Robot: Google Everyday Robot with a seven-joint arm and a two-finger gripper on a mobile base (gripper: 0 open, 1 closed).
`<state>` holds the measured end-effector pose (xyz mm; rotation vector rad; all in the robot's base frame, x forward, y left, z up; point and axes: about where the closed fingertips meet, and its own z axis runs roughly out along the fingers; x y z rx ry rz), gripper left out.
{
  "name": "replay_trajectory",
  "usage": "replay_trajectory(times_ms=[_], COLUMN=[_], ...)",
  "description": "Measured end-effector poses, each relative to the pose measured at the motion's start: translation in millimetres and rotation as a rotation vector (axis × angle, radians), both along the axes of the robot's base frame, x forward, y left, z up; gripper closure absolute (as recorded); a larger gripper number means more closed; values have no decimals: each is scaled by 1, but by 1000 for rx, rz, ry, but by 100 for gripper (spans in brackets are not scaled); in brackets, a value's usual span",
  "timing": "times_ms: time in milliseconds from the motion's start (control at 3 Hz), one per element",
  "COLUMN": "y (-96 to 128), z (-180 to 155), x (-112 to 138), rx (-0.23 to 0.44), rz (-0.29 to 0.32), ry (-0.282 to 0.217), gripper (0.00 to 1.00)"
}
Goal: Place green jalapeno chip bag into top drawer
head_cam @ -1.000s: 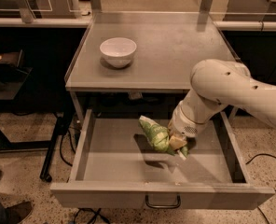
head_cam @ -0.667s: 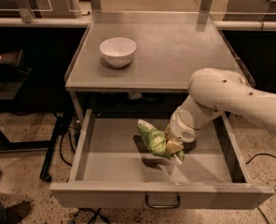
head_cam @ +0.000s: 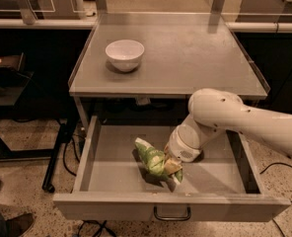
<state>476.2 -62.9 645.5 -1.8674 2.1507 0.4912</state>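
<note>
The green jalapeno chip bag (head_cam: 152,161) is a crinkly green foil bag with a pale top edge, low inside the open top drawer (head_cam: 111,172), just above or on its grey bottom near the middle. My gripper (head_cam: 171,170) reaches down from the white arm (head_cam: 220,120) on the right and is shut on the bag's right end. The drawer is pulled fully out, with its curved metal handle (head_cam: 171,215) on the front panel.
A white round bowl (head_cam: 125,54) stands on the grey tabletop (head_cam: 195,58) above the drawer, at the back left. Table legs and cables lie on the speckled floor at the left. A shoe shows at the bottom left corner.
My arm has lowered and moved slightly left and toward the drawer front, carrying the bag deeper into the drawer.
</note>
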Motion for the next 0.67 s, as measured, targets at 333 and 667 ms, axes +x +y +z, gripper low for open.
replay_trajectory(times_ms=[333,667], y=[9,11], z=[-9,-14], x=[-7,-9], rx=[12,16], rz=[15,14], ry=[18,34], gripper=[100,100])
